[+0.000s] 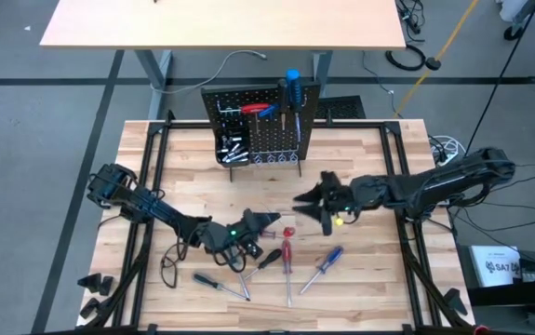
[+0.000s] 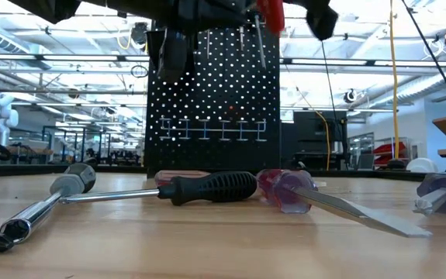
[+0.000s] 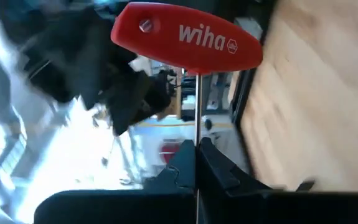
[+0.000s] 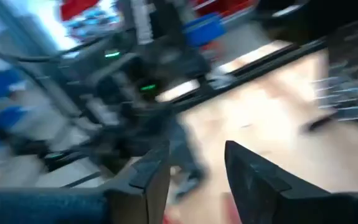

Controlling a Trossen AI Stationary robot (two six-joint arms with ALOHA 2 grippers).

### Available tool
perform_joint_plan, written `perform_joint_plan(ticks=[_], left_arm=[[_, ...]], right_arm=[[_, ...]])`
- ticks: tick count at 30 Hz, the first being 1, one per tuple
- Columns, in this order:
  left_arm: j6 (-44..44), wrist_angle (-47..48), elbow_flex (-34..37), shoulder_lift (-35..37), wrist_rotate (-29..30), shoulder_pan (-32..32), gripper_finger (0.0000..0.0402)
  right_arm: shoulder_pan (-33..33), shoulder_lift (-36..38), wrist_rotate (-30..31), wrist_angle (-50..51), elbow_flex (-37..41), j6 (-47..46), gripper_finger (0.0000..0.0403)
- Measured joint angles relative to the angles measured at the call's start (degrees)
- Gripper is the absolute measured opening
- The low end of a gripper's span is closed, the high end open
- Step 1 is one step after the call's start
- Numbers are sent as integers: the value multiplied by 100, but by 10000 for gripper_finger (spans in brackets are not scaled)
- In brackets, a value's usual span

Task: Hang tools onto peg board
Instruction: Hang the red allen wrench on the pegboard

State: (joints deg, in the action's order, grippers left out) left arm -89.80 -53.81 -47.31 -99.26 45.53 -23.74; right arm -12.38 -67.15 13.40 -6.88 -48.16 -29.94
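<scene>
Tabletop's mid held both arms: left gripper clenched T-driver shaft for hanging; right gripper parted, empty.

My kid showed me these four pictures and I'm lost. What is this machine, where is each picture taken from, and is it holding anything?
Two dark robot arms work at a wooden table. One picture looks straight down from above, one looks level across the tabletop, and two come from cameras on the arms' wrists. The left gripper is shut on the thin metal shaft of a red T-handle tool. The right gripper is open and holds nothing. Screwdrivers lie loose on the table. At the back stands the black peg board, with a few tools already hanging.
</scene>
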Motion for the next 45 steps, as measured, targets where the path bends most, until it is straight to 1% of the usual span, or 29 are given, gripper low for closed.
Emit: perform_joint_plan(ticks=[3, 5, 7, 9, 11, 15, 16, 19, 21, 23, 27, 29, 31, 35, 41, 43, 45], left_arm=[[1044, -316, 0, 75, 300, -112, 0], [1594, -687, 0, 147, 751, -206, 0], [1992, -1230, 0, 251, 1327, -274, 0], [2181, -1875, 0, 411, 1871, -293, 0], [2194, -2477, 0, 597, 2186, -253, 0], [2207, -3548, 0, 1023, 2365, 34, 0], [2279, -3653, 0, 1151, 2377, 141, 0], [2972, -3482, 0, 1522, 2363, 530, 0], [3400, -3145, 0, 1724, 2319, 779, 0], [4084, -2661, 0, 1843, 2083, 1027, 0], [5570, -1309, -103, 1923, 1666, 1476, 0], [6174, -717, -177, 1912, 1514, 1682, 0], [6609, -451, -258, 1863, 1359, 1863, 0], [7004, -431, -329, 1847, 1205, 2143, 0], [7427, -375, -352, 1827, 586, 2435, 0], [7426, -360, -334, 1799, 341, 2512, 0], [7450, -381, -306, 1742, 255, 2549, 0]], right_arm=[[-88, 314, 737, 639, 0, 126, 150], [-171, 457, 1100, 955, 0, 123, 150], [-252, 502, 1378, 1183, 0, 75, 149], [-347, 487, 1578, 1315, 0, 58, 147], [-446, 392, 1753, 1313, 2, 57, 146], [-580, 108, 1974, 1314, 2, 57, 146], [-600, 25, 1975, 1312, 0, 57, 146], [-627, -263, 1979, 1301, 2, 57, 144], [-627, -447, 1979, 1279, 2, 53, 144], [-627, -620, 1981, 1271, 2, 51, 144], [-627, -825, 2006, 1278, 3, 96, 144], [-646, -835, 2153, 1270, 4, 106, 144], [-705, -826, 2385, 1322, 5, 154, 144], [-823, -753, 2564, 1457, 7, 355, 144], [-863, -737, 2581, 1617, 7, 384, 144], [-863, -737, 2589, 1641, 7, 387, 144], [-863, -737, 2589, 1680, 7, 387, 144]])
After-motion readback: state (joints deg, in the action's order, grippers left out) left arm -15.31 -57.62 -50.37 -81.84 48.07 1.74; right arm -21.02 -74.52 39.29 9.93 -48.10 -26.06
